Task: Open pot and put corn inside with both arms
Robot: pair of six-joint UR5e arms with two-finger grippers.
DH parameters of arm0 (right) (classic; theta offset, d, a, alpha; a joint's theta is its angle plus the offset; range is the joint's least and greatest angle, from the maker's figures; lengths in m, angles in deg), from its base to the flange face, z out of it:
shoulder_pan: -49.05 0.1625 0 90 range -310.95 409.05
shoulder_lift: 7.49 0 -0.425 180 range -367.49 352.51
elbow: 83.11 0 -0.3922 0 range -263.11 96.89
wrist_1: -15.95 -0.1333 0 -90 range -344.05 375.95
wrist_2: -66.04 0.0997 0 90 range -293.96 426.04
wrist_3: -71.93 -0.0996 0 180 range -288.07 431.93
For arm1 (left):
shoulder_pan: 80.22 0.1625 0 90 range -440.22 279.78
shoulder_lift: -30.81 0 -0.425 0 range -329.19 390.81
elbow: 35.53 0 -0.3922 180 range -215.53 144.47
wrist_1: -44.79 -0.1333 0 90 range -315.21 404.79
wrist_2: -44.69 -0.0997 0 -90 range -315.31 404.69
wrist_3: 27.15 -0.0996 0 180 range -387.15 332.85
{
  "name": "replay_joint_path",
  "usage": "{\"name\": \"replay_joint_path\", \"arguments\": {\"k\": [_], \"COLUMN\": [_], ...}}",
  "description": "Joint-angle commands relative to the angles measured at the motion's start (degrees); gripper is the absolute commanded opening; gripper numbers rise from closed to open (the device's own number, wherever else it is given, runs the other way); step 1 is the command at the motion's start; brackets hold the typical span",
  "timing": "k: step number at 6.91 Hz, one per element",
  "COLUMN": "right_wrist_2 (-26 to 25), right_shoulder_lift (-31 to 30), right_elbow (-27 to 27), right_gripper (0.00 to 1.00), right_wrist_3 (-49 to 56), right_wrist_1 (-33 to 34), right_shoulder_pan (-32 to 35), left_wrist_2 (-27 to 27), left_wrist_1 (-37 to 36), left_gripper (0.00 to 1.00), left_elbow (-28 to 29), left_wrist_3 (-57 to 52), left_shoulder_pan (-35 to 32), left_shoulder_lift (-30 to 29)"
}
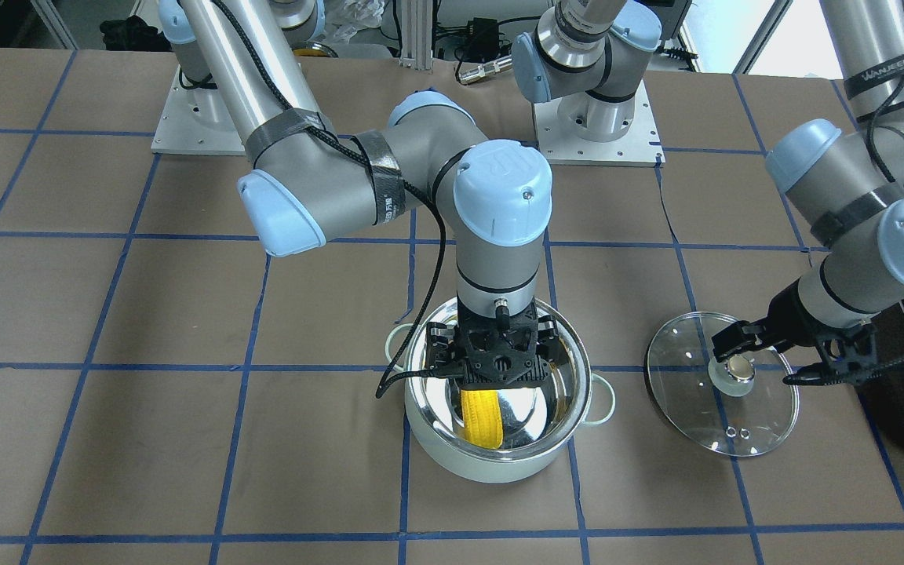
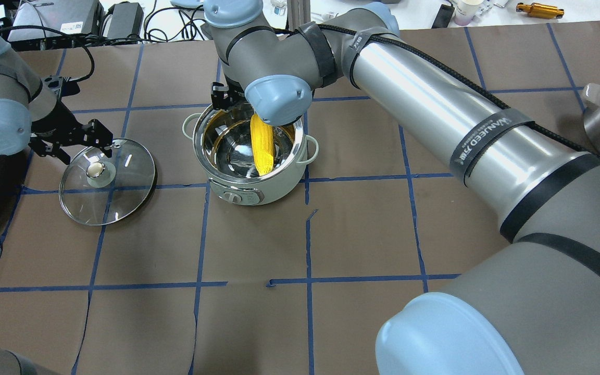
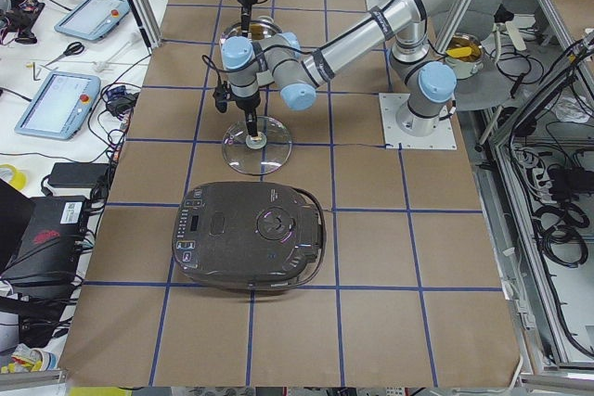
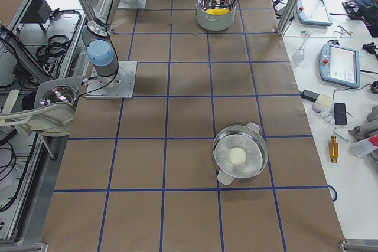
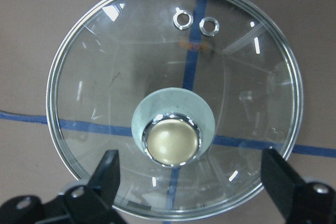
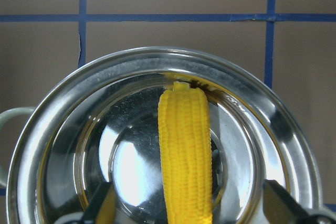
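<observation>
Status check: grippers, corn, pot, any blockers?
Left gripper open above knob; glass lid flat on table, apart from pot. Right gripper open over pot, corn inside, unclamped. No blockers seen.

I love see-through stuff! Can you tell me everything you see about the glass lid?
The glass lid lies flat on the brown table, knob up, apart from the pot. It is round clear glass with a metal rim, a brass-coloured knob on a pale collar and two small ringed holes near the edge. Blue tape lines show through it. The left gripper is above it, jaws open either side of the knob, not gripping.
</observation>
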Motion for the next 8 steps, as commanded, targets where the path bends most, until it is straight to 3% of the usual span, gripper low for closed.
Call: {"name": "replay_joint_path", "arguments": {"k": [1, 5, 6, 8], "right_wrist_2": [0.3, 0.3, 0.2, -0.2], "right_shoulder_lift": [-5.6, -19.0, -21.3, -27.0], "right_elbow": [-0.6, -2.6, -5.0, -9.9], "right_gripper": [1.0, 1.0, 1.0, 1.0], "right_wrist_3": [2.4, 14.3, 21.2, 22.3], "right_wrist_1": [-4.4, -25.4, -28.8, -32.2], "right_shoulder_pan": [-5.7, -21.6, -26.4, -30.0], "left_wrist_2": [-0.3, -0.2, -0.3, -2.1], "left_wrist_1": [8.8, 15.6, 18.0, 23.0], "left_gripper": [1.0, 1.0, 1.0, 1.0], "left_elbow": [1.7, 4.5, 7.9, 14.8], "left_wrist_3": [5.5, 16.3, 16.5, 16.5], "left_shoulder_pan": [-4.1, -18.8, -23.4, -26.1], "left_shoulder_lift": [7.1, 18.0, 18.6, 16.0]}}
